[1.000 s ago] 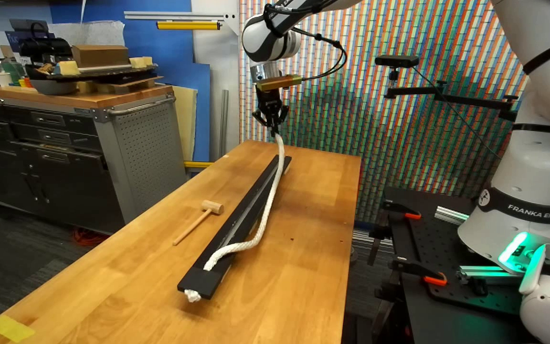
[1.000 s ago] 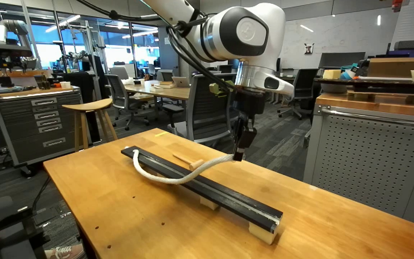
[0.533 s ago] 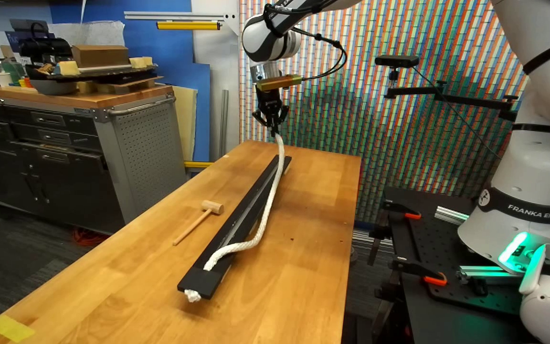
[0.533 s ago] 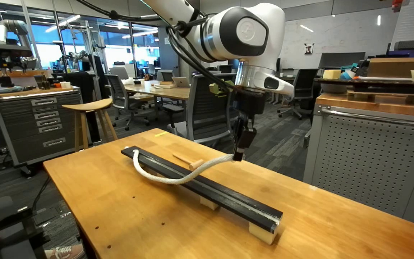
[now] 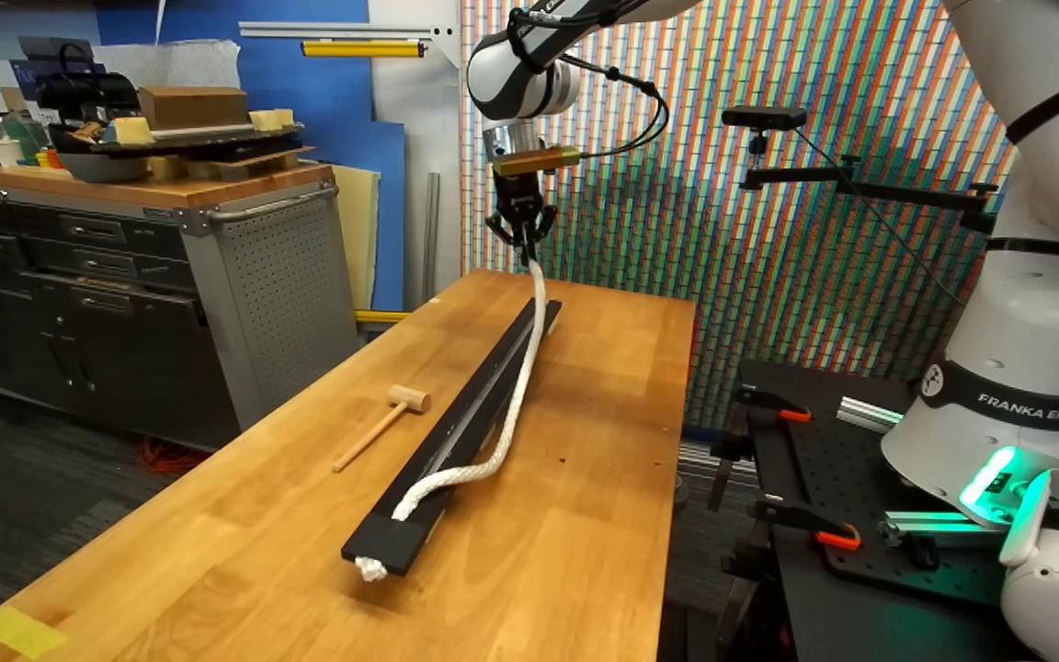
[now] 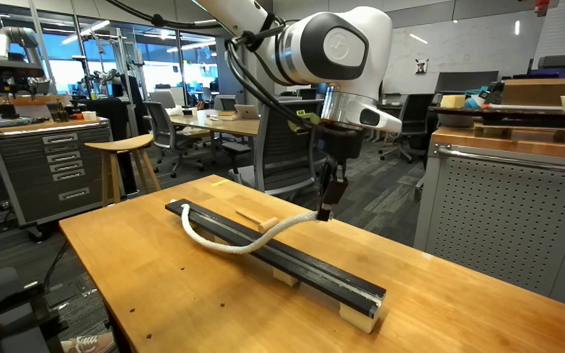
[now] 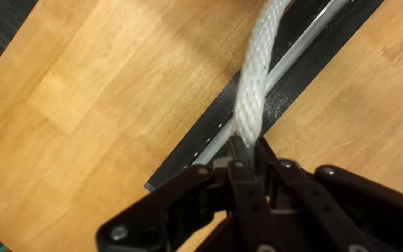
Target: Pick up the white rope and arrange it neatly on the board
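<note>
- The gripper (image 7: pixel 249 142) has its jaws pinched on the rope (image 6: pixel 238 249) near one end, above the table (image 6: pixel 434 289); likely gripped there to steer the whole length;
- the rope's other end dips into the board (image 6: pixel 312 266) near its tip, where a white tuft (image 5: pixel 370 568) pokes out; presumably an anchor to pull against;
- between, the rope sags off the board's side, not yet laid along it; the pale strip (image 7: pixel 294 53) down the middle may be its seat;
- blocks (image 6: pixel 358 318) prop the board off the table; the mallet (image 5: pixel 410 398) lies beside it, perhaps for tapping

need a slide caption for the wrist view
White rope held in the pincer, crossing above a black board, with the wooden table beneath.
</note>
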### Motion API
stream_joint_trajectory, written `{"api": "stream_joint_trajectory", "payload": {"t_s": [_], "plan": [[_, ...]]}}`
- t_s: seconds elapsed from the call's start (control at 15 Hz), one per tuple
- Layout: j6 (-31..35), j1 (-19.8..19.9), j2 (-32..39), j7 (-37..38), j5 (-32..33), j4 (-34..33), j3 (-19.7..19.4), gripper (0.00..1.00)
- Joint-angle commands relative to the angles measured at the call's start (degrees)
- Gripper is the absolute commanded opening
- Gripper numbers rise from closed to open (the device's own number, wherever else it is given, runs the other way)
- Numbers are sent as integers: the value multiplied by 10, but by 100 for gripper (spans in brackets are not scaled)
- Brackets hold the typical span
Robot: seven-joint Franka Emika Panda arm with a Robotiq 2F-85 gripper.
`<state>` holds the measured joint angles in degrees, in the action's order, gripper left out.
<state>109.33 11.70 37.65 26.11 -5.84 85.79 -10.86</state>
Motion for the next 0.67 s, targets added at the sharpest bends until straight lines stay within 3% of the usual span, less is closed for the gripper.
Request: {"api": "stream_joint_trajectory", "payload": {"t_s": [0.0, 0.6], "plan": [[-25, 15, 3, 16, -39, -29, -3, 3], [-79, 72, 20, 56, -134, -110, -5, 3]]}}
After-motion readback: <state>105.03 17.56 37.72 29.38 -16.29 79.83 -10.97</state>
